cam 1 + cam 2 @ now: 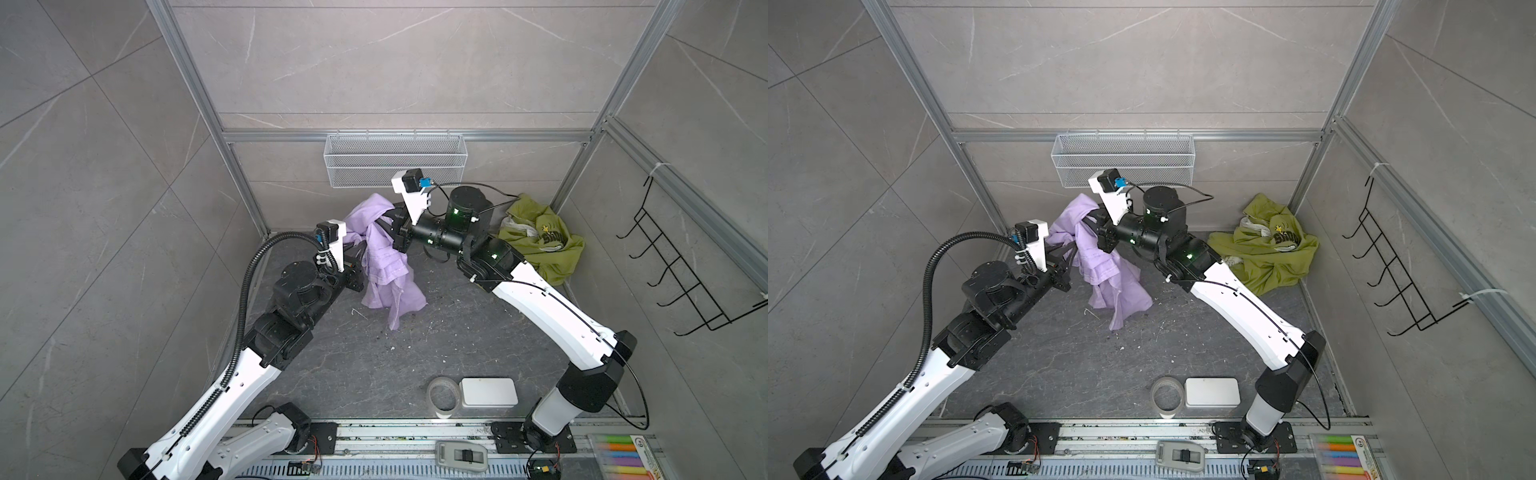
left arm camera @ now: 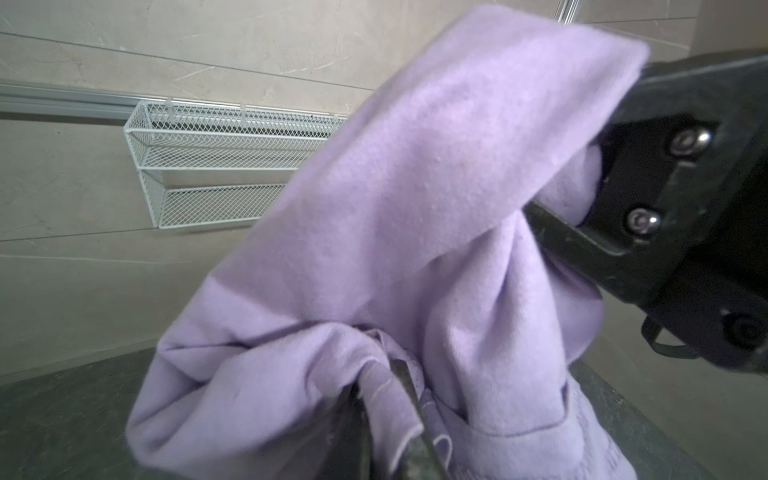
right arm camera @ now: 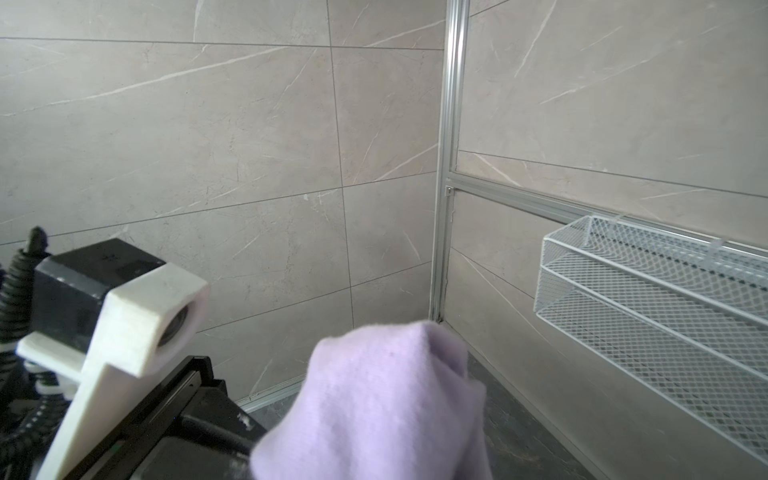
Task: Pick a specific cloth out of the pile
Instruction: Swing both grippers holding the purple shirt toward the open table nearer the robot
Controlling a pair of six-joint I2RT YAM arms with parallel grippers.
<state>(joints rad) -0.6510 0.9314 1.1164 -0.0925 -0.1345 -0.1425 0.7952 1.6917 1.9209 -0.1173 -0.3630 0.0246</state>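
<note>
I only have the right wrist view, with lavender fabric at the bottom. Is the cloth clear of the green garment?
Observer: Yes; the cloth hangs mid-floor, apart from the green garment in the far right corner.
Operator: Left gripper on it too?
Observer: Yes, the left gripper is shut on a fold, the right gripper on another.
Operator: Touching the floor?
Observer: Its tail hangs low over the floor; I cannot tell whether it makes contact.

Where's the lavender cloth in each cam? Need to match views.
In a top view: lavender cloth mid-frame, hanging below the white mesh basket.
In a top view: same, slightly left of centre.
Left wrist: fills most of the frame, hiding part of the basket.
Right wrist: close foreground lump, basket beyond it.
Shared landmark: the basket.
</note>
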